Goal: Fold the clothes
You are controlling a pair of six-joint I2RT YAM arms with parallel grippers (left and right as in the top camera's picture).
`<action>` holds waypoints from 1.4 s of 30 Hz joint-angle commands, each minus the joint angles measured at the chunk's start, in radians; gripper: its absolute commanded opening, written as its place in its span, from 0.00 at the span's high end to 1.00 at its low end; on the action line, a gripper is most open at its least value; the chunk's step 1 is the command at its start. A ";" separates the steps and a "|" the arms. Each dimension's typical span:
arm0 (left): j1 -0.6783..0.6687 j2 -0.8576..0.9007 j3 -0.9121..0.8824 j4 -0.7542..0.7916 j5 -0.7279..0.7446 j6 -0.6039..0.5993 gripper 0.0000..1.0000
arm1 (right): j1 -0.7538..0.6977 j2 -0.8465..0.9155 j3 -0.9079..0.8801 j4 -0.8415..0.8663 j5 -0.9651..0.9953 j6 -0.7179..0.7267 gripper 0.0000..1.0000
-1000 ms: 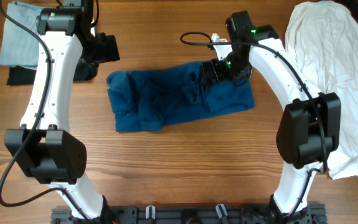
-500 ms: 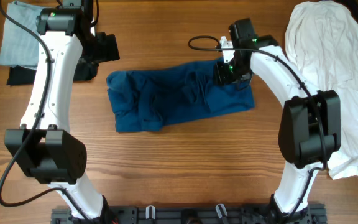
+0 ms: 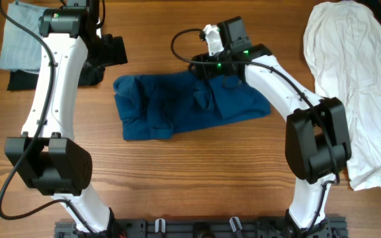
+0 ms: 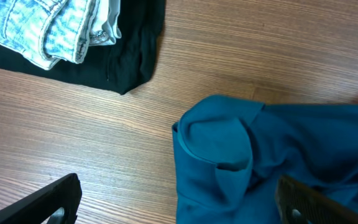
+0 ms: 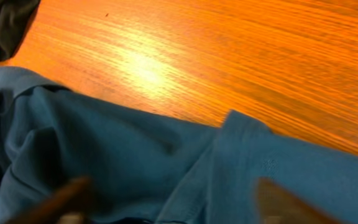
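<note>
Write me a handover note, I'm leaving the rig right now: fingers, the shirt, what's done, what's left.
Blue shirt: in the middle, bunched into a rumpled strip, not held.
Left gripper: fingers open, empty, near the blue shirt's left end.
Right gripper: fingers open, empty, over its far edge.
Done: no neat fold visible.
Left: flatten it, then fold it. The white shirt and jeans are not part of the job.

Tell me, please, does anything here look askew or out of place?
The blue shirt lies bunched and creased in a lopsided strip at the centre, not neatly folded. The white shirt sprawls crumpled on the far right.
</note>
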State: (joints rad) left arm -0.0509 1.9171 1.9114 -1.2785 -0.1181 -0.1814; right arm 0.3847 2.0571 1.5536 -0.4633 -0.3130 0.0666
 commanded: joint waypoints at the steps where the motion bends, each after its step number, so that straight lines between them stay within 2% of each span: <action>1: 0.005 -0.004 0.007 0.001 0.029 -0.013 0.00 | -0.017 -0.027 0.000 -0.031 0.025 0.016 0.00; 6: 0.006 -0.001 -0.121 0.017 0.120 0.028 0.00 | -0.122 -0.132 0.025 -0.204 0.032 -0.004 0.00; 8: 0.006 0.000 -0.230 0.067 0.211 0.116 0.00 | -0.168 -0.165 0.025 -0.254 0.032 -0.020 0.01; 12: 0.005 0.000 -0.394 0.136 0.494 0.403 0.00 | -0.213 -0.169 0.024 -0.312 0.032 -0.046 0.00; 18: 0.001 0.000 -0.605 0.358 0.504 0.415 0.01 | -0.212 -0.169 0.024 -0.310 0.033 -0.048 0.00; 21: -0.010 0.002 -0.634 0.410 0.649 0.486 0.01 | -0.212 -0.169 0.024 -0.308 0.032 -0.047 0.00; 24: -0.037 0.006 -0.634 0.453 0.668 0.488 0.01 | -0.212 -0.169 0.024 -0.311 0.032 -0.047 0.01; 27: -0.070 0.030 -0.634 0.488 0.667 0.482 0.15 | -0.212 -0.169 0.024 -0.312 0.032 -0.048 0.00; 29: -0.081 0.068 -0.634 0.532 0.634 0.401 0.34 | -0.212 -0.169 0.024 -0.312 0.032 -0.047 0.00; 31: -0.079 0.082 -0.634 0.555 0.520 0.278 0.71 | -0.212 -0.169 0.024 -0.312 0.032 -0.048 0.00; 32: -0.070 0.078 -0.634 0.557 0.440 0.201 0.96 | -0.212 -0.169 0.024 -0.312 0.032 -0.048 0.01; 33: -0.061 0.072 -0.634 0.555 0.422 0.169 0.96 | -0.212 -0.168 0.024 -0.312 0.032 -0.047 0.00; 34: -0.047 0.060 -0.631 0.547 0.423 0.158 0.96 | -0.212 -0.167 0.024 -0.312 0.032 -0.041 0.04; 35: -0.028 0.037 -0.621 0.523 0.423 0.146 0.96 | -0.212 -0.164 0.021 -0.313 0.032 -0.037 0.24; 36: -0.008 0.008 -0.604 0.492 0.423 0.142 0.96 | -0.212 -0.164 0.008 -0.312 0.027 -0.030 0.73; 37: 0.014 -0.035 -0.579 0.457 0.422 0.143 0.96 | -0.212 -0.163 -0.011 -0.311 0.027 0.002 0.93; 42: 0.059 -0.162 -0.504 0.352 0.423 0.143 0.96 | -0.212 -0.089 -0.129 -0.251 -0.125 0.000 0.96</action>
State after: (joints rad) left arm 0.0036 1.8240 1.3621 -0.9100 0.3180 -0.0219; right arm 0.1692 1.9041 1.4925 -0.7502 -0.3359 0.0601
